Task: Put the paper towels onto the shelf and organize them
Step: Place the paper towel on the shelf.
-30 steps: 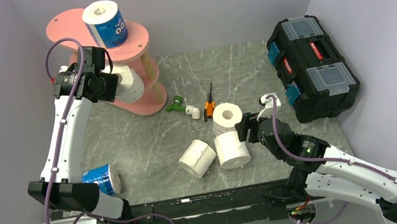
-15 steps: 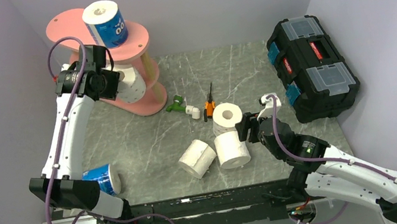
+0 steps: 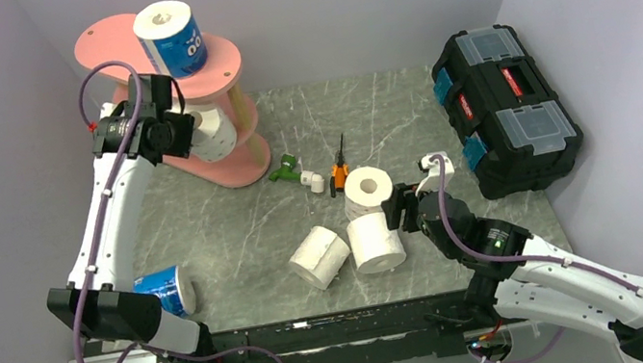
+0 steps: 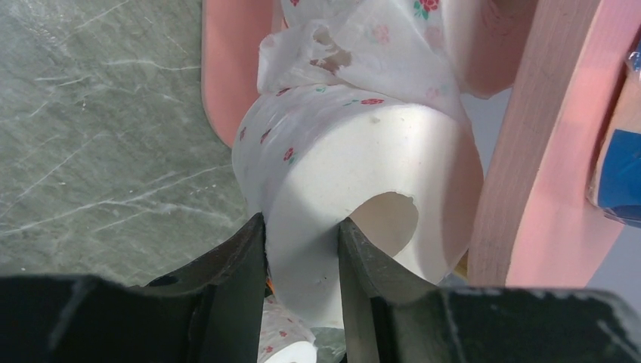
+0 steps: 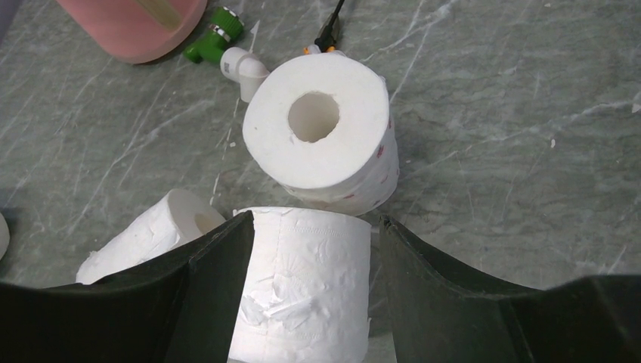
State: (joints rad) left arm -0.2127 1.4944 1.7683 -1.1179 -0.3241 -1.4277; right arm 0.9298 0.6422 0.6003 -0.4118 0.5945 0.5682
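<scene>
The pink shelf [image 3: 110,39] stands at the back left, with a blue-wrapped paper towel roll [image 3: 171,38] upright on its top board. My left gripper [image 3: 188,130] is shut on a pink-dotted roll [image 3: 214,132], held at the middle tier. In the left wrist view one finger sits inside the core and the other outside the wall of this roll [image 4: 363,151]. My right gripper [image 5: 316,219] is open and empty above a plain white roll [image 5: 302,287] lying on its side on the table.
A dotted roll [image 3: 368,189] stands just behind the plain one, and another white roll [image 3: 320,256] lies to its left. A blue-wrapped roll [image 3: 166,291] lies by the left arm's base. A green-and-white tool [image 3: 296,171], an orange screwdriver [image 3: 339,164] and a black toolbox [image 3: 506,108] are nearby.
My left gripper has shifted slightly with the dotted roll, a little deeper under the shelf's top board. The right arm has not moved.
</scene>
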